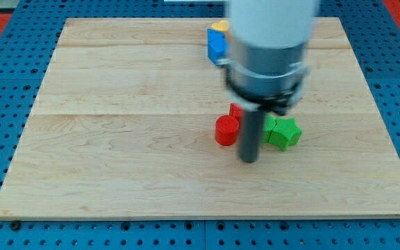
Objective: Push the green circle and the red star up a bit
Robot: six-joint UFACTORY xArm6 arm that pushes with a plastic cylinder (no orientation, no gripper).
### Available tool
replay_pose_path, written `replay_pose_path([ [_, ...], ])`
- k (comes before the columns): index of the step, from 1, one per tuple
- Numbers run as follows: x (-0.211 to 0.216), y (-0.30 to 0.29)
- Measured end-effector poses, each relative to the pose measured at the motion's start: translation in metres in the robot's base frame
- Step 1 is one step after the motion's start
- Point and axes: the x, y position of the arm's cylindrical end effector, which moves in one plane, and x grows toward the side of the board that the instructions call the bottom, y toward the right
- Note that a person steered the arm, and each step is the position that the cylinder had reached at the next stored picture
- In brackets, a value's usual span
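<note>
Seen in the camera view, my tip [248, 160] is planted on the wooden board [117, 139], at the end of a straight dark rod that hangs below the grey-and-white arm body [269, 48]. No jaws are carried, so nothing is clamped or spread; the rod is simply bare. The tip is placed between two blocks, slightly nearer the view's bottom than both: a red cylinder-like block [226, 130] is found just to its left, and a green star-shaped block [285, 133] just to its right. Whether the rod is touching either one cannot be told. A second red block [235, 110] is glimpsed behind the rod, just above the red cylinder, its shape mostly hidden. Near the view's top edge, a blue block [217, 46] and a yellow block [219, 26] are partly covered by the arm, well apart from the tip.
</note>
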Motion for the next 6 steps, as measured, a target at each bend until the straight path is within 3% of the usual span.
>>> replay_pose_path([
  [3,-0.062,0.080],
  [4,-0.031,0.087],
  [5,0.013,0.031],
  [6,-0.027,0.028],
])
